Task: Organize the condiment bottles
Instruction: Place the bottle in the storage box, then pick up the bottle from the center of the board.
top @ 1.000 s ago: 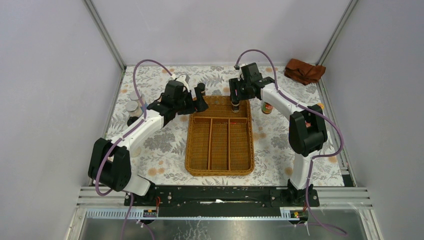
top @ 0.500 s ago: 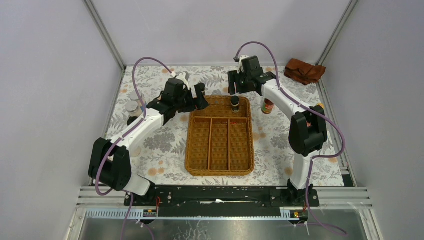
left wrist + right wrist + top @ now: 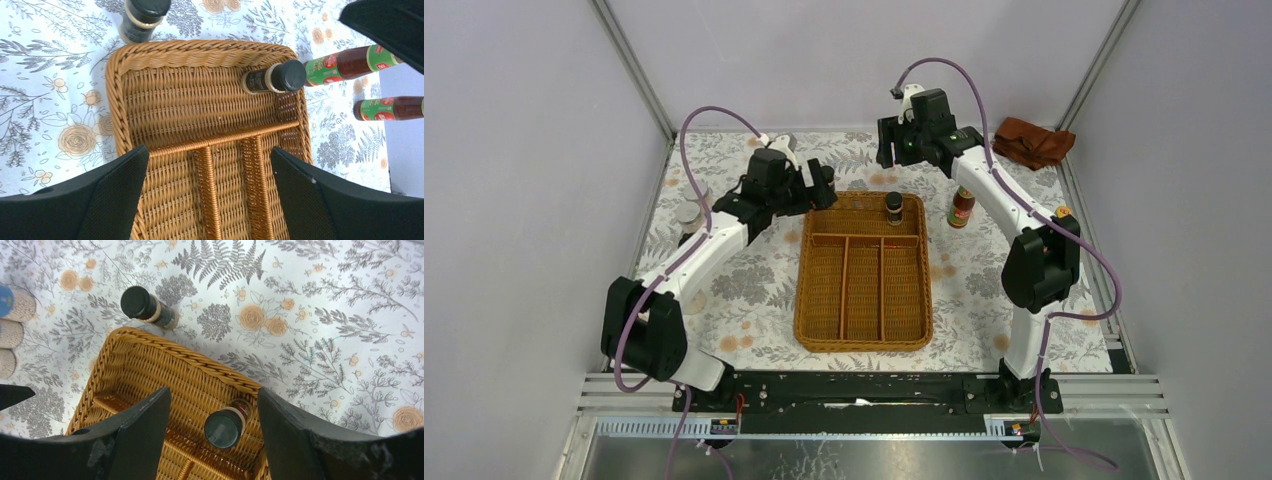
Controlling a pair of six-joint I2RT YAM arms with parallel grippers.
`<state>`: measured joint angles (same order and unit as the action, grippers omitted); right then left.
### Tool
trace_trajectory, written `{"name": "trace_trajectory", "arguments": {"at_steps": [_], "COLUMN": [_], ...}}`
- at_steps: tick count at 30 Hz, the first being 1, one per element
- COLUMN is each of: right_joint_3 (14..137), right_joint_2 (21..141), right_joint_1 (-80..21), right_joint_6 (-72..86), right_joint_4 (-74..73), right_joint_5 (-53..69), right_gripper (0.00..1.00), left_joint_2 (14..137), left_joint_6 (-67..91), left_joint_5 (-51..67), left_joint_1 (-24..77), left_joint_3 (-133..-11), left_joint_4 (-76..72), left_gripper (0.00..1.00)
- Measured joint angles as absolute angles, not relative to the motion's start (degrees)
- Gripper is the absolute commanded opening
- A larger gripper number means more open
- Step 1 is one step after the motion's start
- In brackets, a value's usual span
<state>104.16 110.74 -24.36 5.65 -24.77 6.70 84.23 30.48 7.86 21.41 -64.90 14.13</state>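
Observation:
One tiny dark black-capped bottle (image 3: pixel 893 207) stands in the right end of the wicker tray's far compartment; it also shows in the right wrist view (image 3: pixel 224 427) and the left wrist view (image 3: pixel 274 78). My right gripper (image 3: pixel 887 156) (image 3: pixel 214 392) is open and empty, above and beyond this bottle. A second dark bottle (image 3: pixel 146 306) (image 3: pixel 141 16) stands on the table just past the tray's far left corner. My left gripper (image 3: pixel 820 188) (image 3: pixel 209 150) is open and empty over the tray's far left part. Two red sauce bottles (image 3: pixel 962 207) (image 3: pixel 1062 213) stand right of the tray. Shakers (image 3: pixel 14 305) stand at the left.
The brown wicker tray (image 3: pixel 808 300) sits mid-table, with three long compartments and a cross compartment at its far end. A rust-brown cloth (image 3: pixel 1032 141) lies at the far right corner. Jars (image 3: pixel 688 213) stand near the left table edge beside my left arm.
My right gripper has let go of the dark bottle in the tray's far compartment and has risen back and away from it. My left gripper has drawn slightly back toward the far left.

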Motion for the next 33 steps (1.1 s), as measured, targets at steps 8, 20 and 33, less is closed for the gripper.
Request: {"name": "trace_trajectory", "arguments": {"at_steps": [8,20,33], "right_joint_3": [105.9,102.8,101.5], "right_joint_2": [110.7,107.6,106.7], "right_joint_1": [-24.4,-24.4,-24.4], "right_joint_6": [6.0,8.3,8.8], "right_joint_4": [-24.8,-21.3,-20.2], "right_joint_5": [5.3,4.1,4.2], "right_gripper": [0.7,0.7,0.69], "left_joint_2": [90.4,101.1,106.7], "left_joint_6": [29.8,27.7,21.7], "left_joint_5": [6.9,3.1,-1.4], "left_joint_1": [18.9,19.1,21.7], "left_joint_3": [-68.8,-70.7,-77.0], "left_joint_4": [13.4,8.7,2.5], "left_gripper": [0.94,0.91,0.9]}}
